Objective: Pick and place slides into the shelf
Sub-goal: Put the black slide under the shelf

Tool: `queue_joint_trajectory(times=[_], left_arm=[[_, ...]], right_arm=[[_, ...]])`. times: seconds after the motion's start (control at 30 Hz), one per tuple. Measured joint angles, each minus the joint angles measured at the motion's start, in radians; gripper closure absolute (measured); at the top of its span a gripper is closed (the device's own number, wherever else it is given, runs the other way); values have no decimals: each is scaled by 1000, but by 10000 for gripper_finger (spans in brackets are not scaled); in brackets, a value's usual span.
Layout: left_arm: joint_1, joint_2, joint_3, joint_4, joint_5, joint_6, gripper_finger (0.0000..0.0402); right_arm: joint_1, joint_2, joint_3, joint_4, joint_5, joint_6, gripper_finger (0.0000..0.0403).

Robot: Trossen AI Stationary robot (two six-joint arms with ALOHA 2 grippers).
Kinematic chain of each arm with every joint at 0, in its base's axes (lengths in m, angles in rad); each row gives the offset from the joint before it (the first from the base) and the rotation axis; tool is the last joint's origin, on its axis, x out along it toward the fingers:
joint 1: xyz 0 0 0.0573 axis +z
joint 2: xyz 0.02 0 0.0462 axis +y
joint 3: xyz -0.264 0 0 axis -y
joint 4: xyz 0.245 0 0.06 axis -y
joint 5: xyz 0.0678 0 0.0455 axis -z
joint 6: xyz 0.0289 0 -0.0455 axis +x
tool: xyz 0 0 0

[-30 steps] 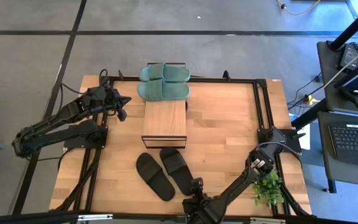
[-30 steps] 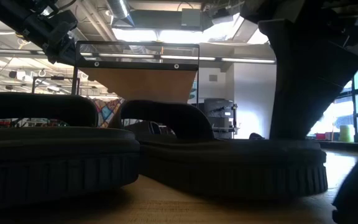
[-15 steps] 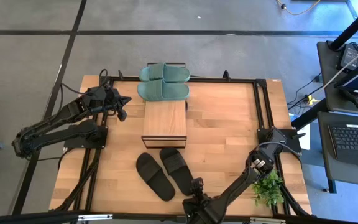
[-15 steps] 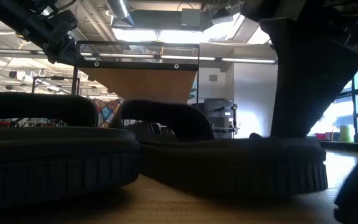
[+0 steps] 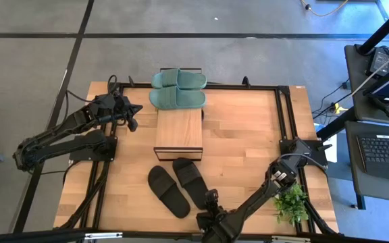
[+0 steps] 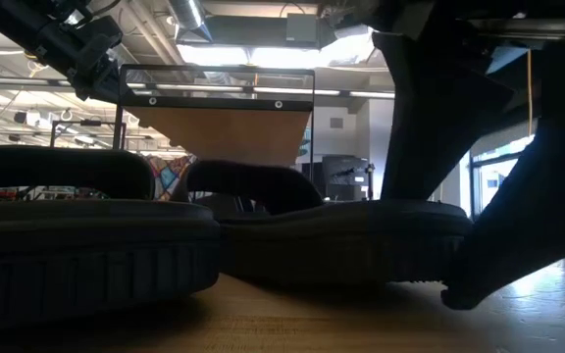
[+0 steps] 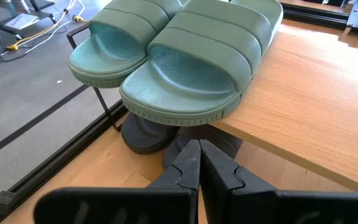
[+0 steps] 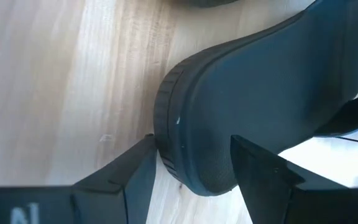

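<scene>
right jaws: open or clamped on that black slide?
Open. In the right wrist view the right gripper has one finger on each side of the black slide at its heel edge, not yet closed on it.

Robotics lab/open workshop: concrete floor (image 5: 248, 17), exposed ceiling ducts (image 6: 189, 15), side desk w/ laptop (image 5: 381, 150).

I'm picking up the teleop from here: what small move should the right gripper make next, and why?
Probably close on the slide's heel. The right gripper has its fingers on either side of the heel of a black slide, which looks not yet gripped though already shifted, and in the low view its sole is at the table. The shelf top is bare at the near end.
</scene>
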Motion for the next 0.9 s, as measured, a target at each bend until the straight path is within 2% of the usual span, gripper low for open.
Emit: queue_joint_trajectory(times=[0.17,0.43,0.53,0.77,0.9], left_arm=[[0,0,0,0,0,0,401],[0,0,0,0,0,0,401],[0,0,0,0,0,-1,401],[0,0,0,0,0,-2,401],[0,0,0,0,0,-2,401]], right_arm=[[-7,0,0,-1,-15,6,224],[-8,0,0,4,-25,6,356],[-8,0,0,9,-27,16,358],[-9,0,0,-31,-7,204,358],[-7,1,10,-102,-13,189,360]])
